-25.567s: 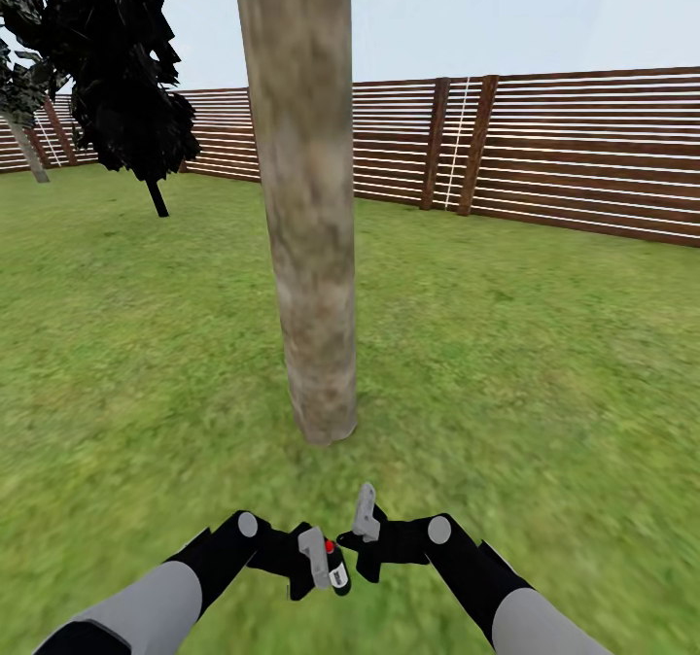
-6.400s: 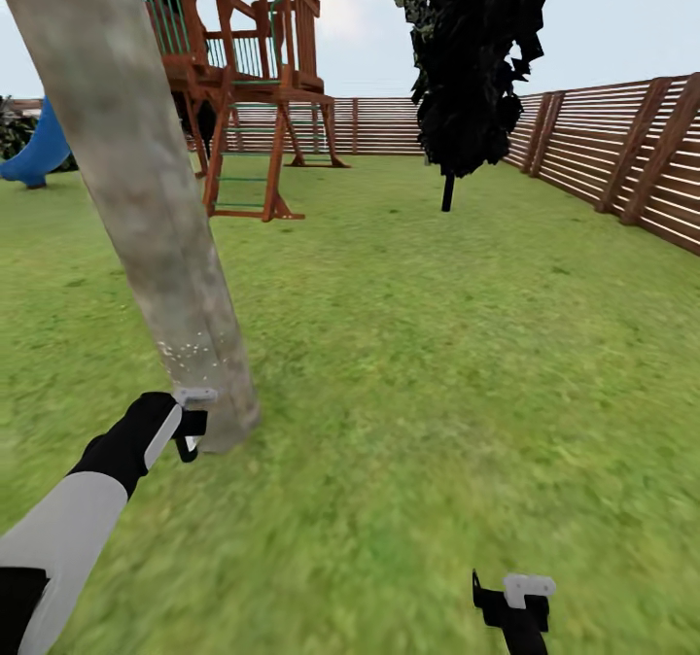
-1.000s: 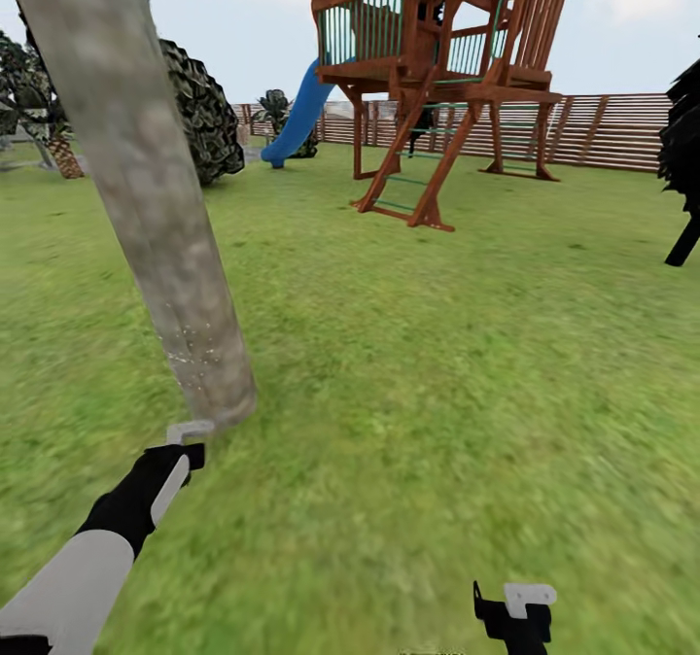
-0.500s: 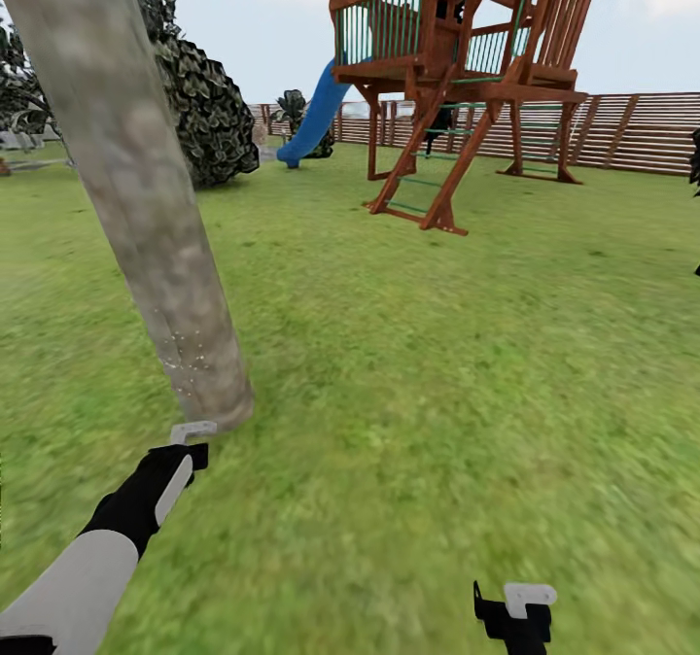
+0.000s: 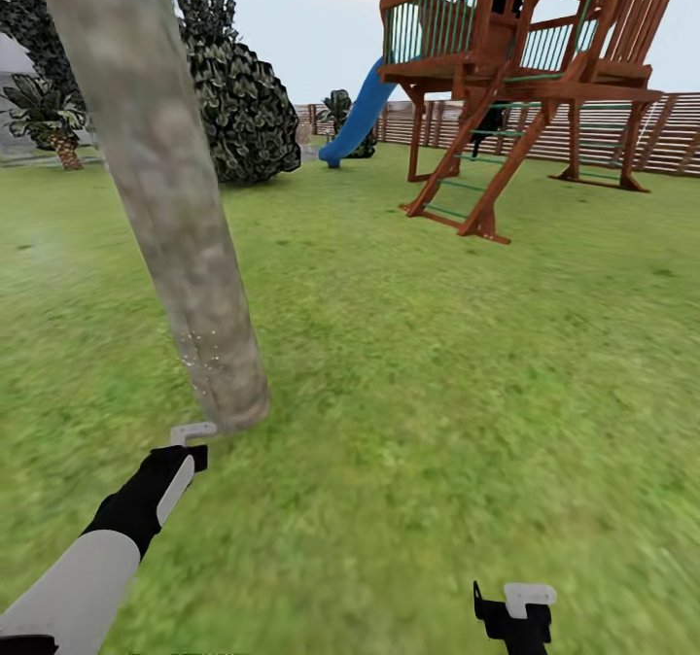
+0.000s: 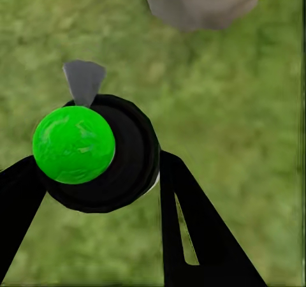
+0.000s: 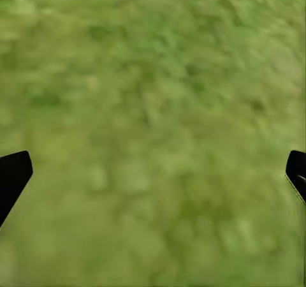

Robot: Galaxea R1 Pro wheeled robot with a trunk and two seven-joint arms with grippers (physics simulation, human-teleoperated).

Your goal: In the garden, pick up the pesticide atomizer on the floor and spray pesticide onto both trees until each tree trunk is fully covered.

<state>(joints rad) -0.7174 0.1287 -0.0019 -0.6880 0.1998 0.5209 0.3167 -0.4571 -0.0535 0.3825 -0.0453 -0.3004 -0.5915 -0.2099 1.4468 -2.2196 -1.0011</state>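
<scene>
Grass floor (image 5: 437, 393), left gripper (image 6: 102, 191) clamping atomizer (image 6: 95, 150)

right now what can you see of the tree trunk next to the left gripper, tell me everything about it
The tree trunk is a thick, smooth, branchless column, mottled grey-tan and beige. In the head view it leans, its top cut off by the frame, and its base stands in the grass. A patch of fine whitish specks dots its lower part; the rest looks bare. The left gripper sits just short of the base, not visibly touching. The left wrist view shows its rounded foot.
</scene>
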